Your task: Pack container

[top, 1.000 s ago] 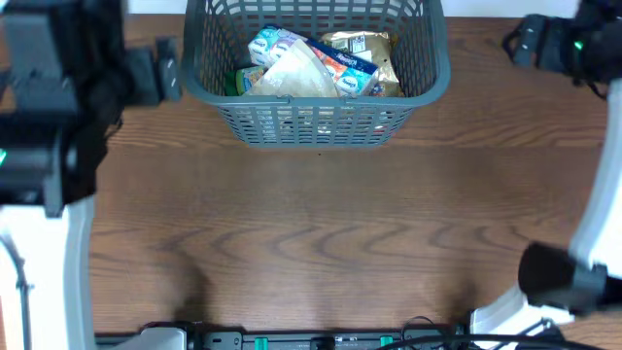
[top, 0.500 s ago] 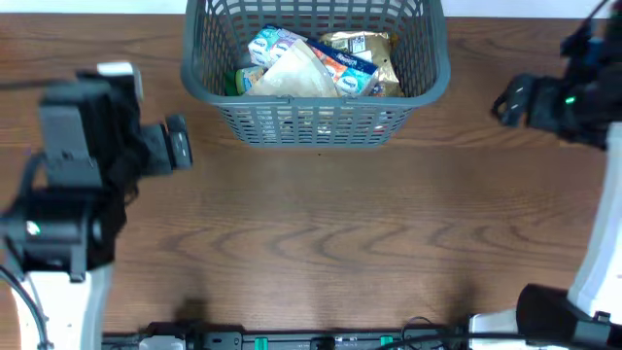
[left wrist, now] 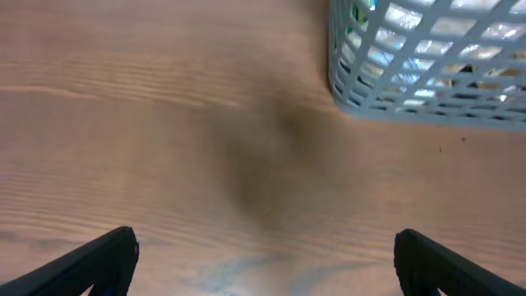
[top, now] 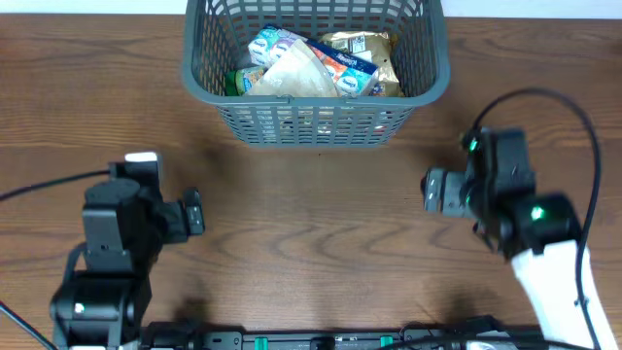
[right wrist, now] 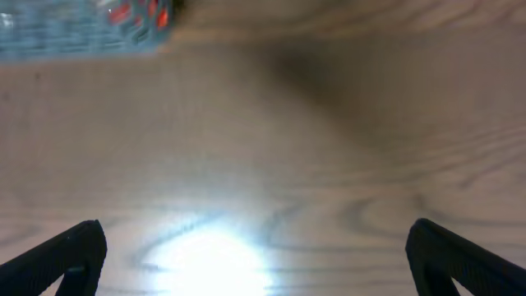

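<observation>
— Container (top: 316,100): where does it stand?
— At the far middle of the table (top: 311,253), upright; packets (top: 301,68) are piled inside, with a gold bag (top: 367,51) toward its right end.
— Which step is in hand?
— Packing looks finished, I judge; no loose item shows on the wood; left gripper (top: 194,212) and right gripper (top: 432,192) hang on its near side, well apart from it, fingers spread, holding nothing.
— Next move?
— Probably just parking both grippers; otherwise locating another item.
— Anything hidden?
— Its far rim is cut off overhead; lower packets are covered; the right wrist view is blurred.
</observation>
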`<act>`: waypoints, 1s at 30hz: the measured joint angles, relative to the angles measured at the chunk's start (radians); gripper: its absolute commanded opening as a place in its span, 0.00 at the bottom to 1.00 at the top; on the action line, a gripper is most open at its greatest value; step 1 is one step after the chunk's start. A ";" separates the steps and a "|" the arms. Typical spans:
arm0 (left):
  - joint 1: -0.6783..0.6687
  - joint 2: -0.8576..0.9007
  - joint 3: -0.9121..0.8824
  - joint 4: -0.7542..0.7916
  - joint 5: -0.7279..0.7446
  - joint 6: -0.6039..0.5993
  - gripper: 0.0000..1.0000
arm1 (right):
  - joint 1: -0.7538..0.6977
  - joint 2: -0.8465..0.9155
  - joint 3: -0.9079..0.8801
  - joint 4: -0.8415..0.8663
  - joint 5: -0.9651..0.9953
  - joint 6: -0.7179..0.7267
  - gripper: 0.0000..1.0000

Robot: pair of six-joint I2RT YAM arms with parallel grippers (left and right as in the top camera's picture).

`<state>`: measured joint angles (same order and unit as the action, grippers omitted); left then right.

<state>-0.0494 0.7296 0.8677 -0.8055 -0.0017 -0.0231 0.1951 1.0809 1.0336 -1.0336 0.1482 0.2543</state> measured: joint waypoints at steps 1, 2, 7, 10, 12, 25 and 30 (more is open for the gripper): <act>0.000 -0.014 -0.021 0.003 0.002 -0.002 0.98 | 0.018 -0.034 -0.042 0.018 0.011 0.010 0.99; 0.000 -0.031 -0.045 0.005 0.002 -0.003 0.98 | 0.035 -0.070 -0.082 0.040 0.025 0.021 0.99; 0.000 -0.043 -0.082 0.010 0.003 -0.003 0.98 | 0.053 -0.153 -0.143 0.034 0.047 0.035 0.99; 0.000 -0.031 -0.084 0.011 0.003 -0.003 0.98 | 0.053 -0.168 -0.145 0.023 0.055 0.043 0.99; 0.000 -0.021 -0.084 0.012 0.003 -0.003 0.98 | 0.053 -0.166 -0.145 0.022 0.058 0.046 0.99; 0.000 0.000 -0.084 0.001 0.003 -0.003 0.98 | 0.053 -0.165 -0.145 0.021 0.063 0.050 0.99; 0.000 0.000 -0.084 0.001 0.003 -0.003 0.99 | 0.053 -0.165 -0.145 0.021 0.074 0.050 0.99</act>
<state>-0.0494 0.7296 0.7837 -0.8043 0.0010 -0.0265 0.2478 0.9161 0.8886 -1.0122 0.2226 0.3042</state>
